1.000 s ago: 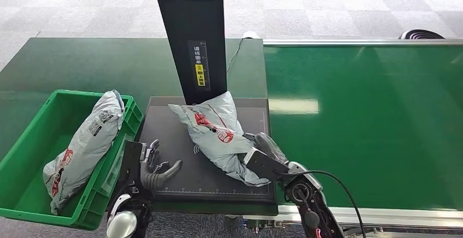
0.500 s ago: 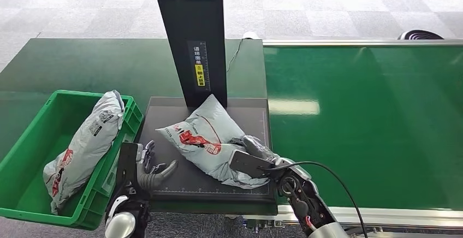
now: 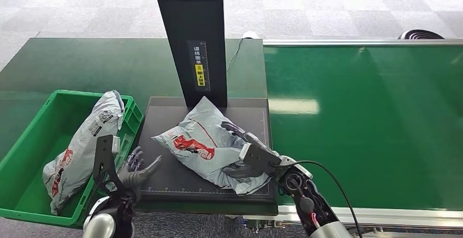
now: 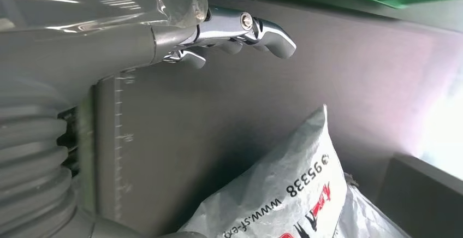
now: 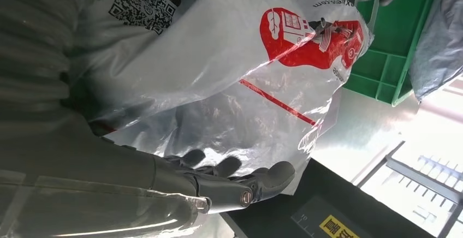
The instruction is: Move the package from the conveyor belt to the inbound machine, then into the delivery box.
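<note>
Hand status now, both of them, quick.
Left hand: open, holding nothing, beside the scanner platform.
Right hand: open, fingers spread against the grey package, not gripping it.

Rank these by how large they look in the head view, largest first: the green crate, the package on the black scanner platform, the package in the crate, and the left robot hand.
1. Green crate.
2. Package on the scanner platform.
3. Package in the crate.
4. Left robot hand, smallest, though nearest the camera.
</note>
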